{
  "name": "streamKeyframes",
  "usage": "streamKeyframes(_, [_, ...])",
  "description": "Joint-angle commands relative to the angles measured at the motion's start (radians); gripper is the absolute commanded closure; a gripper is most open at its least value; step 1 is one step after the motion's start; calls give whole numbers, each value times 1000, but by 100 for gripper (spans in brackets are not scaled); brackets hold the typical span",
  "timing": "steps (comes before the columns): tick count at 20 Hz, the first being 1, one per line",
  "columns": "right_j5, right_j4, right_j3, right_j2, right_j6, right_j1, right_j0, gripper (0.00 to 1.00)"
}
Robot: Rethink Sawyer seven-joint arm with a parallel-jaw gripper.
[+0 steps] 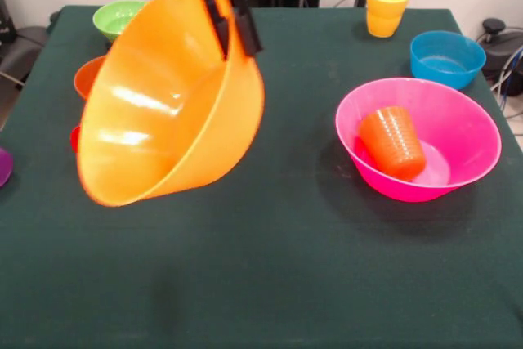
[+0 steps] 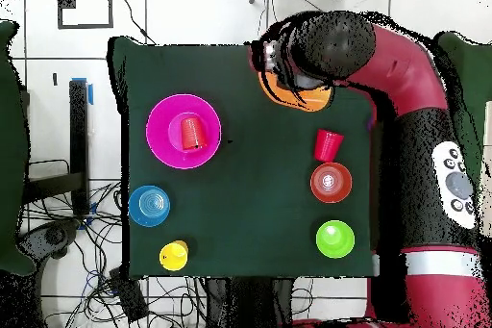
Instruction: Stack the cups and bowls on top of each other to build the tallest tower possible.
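My gripper (image 1: 231, 26) is shut on the rim of the large yellow-orange bowl (image 1: 167, 104), one finger inside and one outside. It holds the bowl tilted in the air above the table's left half. From overhead that bowl (image 2: 300, 95) peeks out under the arm. The large pink bowl (image 1: 418, 140) stands on the right with the orange cup (image 1: 394, 143) lying on its side in it. Behind it are the small blue bowl (image 1: 447, 57) and the yellow cup (image 1: 387, 7). A light green bowl (image 1: 118, 18) sits far left. The small orange bowl (image 1: 88, 78) and red cup (image 2: 328, 144) are partly hidden behind the lifted bowl.
A purple cup (image 1: 4, 167) shows at the left edge. The dark green table (image 1: 270, 267) ends close to the outer bowls. Cables and boxes lie on the floor beyond the table's edges in the overhead view.
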Motion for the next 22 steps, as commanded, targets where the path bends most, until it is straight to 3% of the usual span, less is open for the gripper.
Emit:
streamKeyframes(1, [-62,38,156,-50,271,-27,76,100])
streamKeyframes(12, [-217,83,307,-103,481,-74,153,100])
streamKeyframes(17, [-317,76,360,-141,595,-90,217,100])
streamKeyframes(22, [-339,71,364,-189,681,-108,287,100])
